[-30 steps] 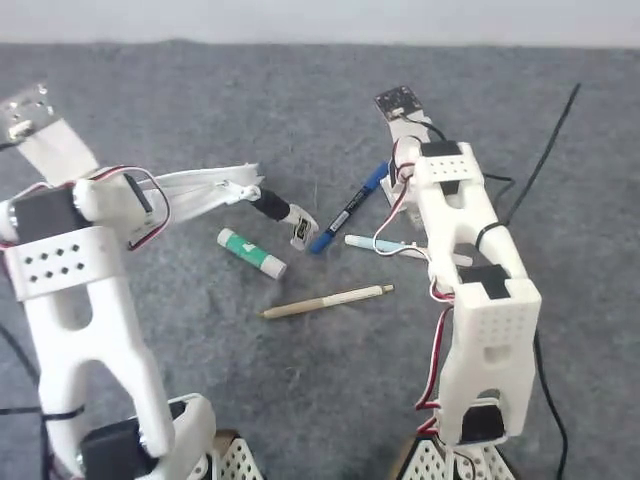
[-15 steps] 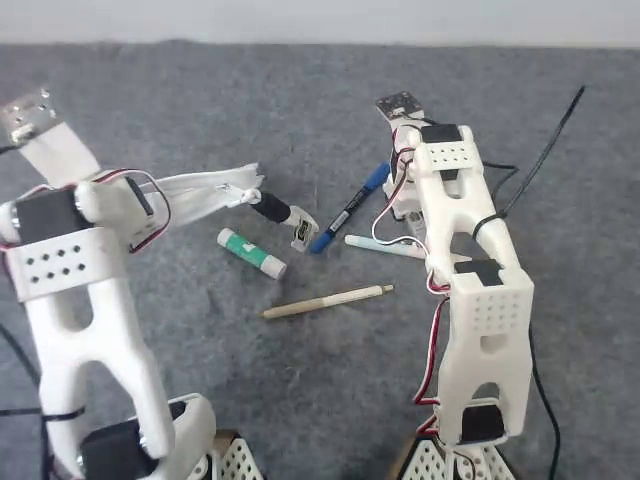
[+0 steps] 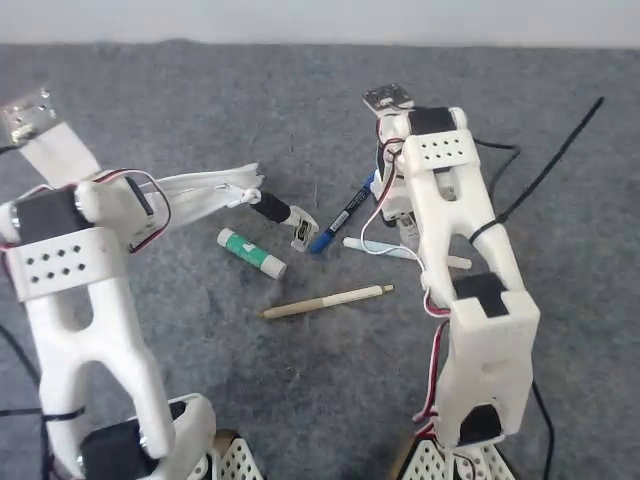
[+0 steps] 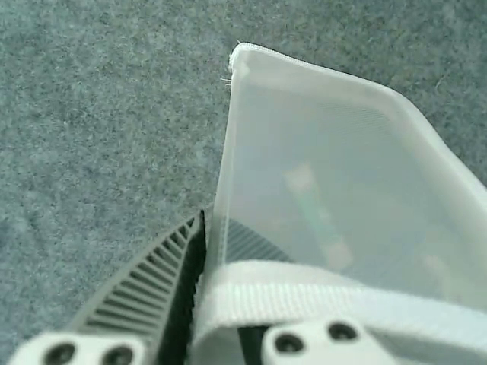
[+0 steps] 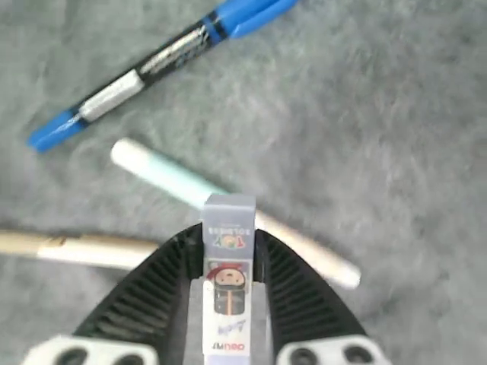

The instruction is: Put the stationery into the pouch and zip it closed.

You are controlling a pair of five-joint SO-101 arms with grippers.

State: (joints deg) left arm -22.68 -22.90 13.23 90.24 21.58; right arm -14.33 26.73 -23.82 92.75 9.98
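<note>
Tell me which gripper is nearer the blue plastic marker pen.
Right. The right gripper is just beside the pen; the left gripper holds the white translucent pouch farther away.

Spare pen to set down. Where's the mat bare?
Bare mat runs along the far side, beyond the pouch and blue pen; also nearer, past the beige pen. Crowded between pouch and right arm: glue stick, teal pen.

The pouch (image 4: pixel 335 175) runs off the picture's edge in the left wrist view, a greenish thing (image 4: pixel 312 209) behind the pouch's mesh is too blurred to name, and in the high view the left arm (image 3: pixel 65 255) covers one end of the pouch.
</note>
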